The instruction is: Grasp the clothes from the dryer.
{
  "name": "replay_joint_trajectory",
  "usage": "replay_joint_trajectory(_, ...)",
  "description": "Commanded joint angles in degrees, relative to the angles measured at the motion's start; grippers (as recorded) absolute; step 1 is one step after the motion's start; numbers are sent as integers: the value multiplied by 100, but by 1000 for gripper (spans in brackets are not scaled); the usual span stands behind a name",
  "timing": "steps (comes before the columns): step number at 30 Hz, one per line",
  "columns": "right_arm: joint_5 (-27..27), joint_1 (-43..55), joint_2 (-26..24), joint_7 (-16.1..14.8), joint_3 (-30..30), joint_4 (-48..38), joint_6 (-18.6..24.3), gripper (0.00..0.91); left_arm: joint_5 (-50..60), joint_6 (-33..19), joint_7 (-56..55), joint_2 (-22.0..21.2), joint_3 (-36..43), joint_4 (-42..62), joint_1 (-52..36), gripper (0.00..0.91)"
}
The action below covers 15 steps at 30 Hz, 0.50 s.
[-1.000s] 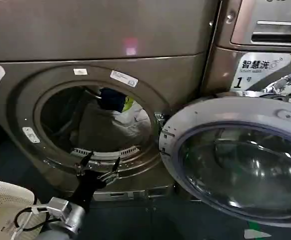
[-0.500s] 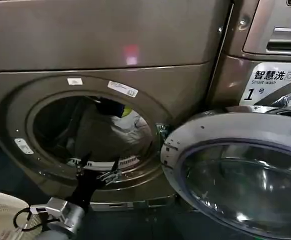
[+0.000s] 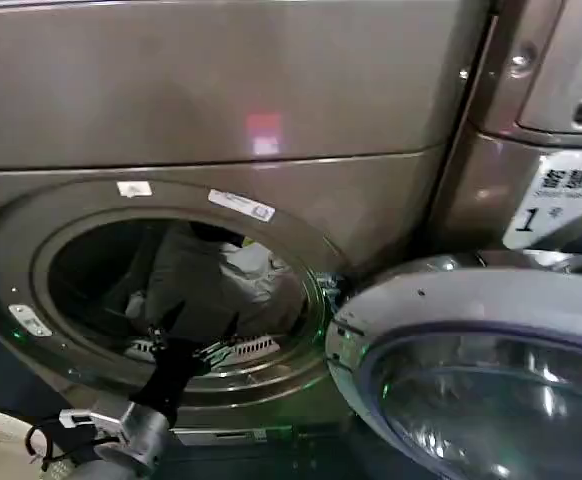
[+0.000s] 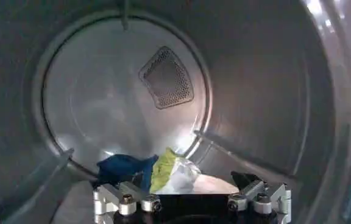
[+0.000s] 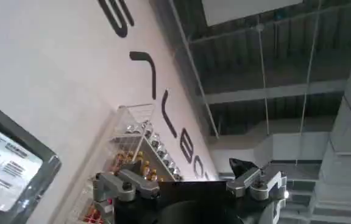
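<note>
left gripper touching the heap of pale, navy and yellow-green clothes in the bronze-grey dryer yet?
Apart. In the left wrist view the open left gripper has the clothes in view between its fingers, just past the fingertips, inside the dryer.

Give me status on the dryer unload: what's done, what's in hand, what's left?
Done: the dryer door is swung open. In hand: the left end effector, fingers open, sits at the porthole's lower rim, aimed into the drum. Left: the clothes lie ungrasped at the drum's bottom. The right end effector is empty and points away.
</note>
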Motion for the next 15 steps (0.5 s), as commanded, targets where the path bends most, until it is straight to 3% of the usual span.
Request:
replay_joint_trajectory(1,-110,-388,59,41,359,61,-21,907,2592,-1002,1766,105,-218,800,-1320,907)
replay_joint_trajectory(8,93,-789,203,10,650,316,-70,907,2738,-1504,3389,-6,-304,1403,-2350,907)
replay_joint_trajectory(15,201,-980,338,-72,802,523,-93,907,2908,-1426,5263,-288,-248,1983,-3276,907)
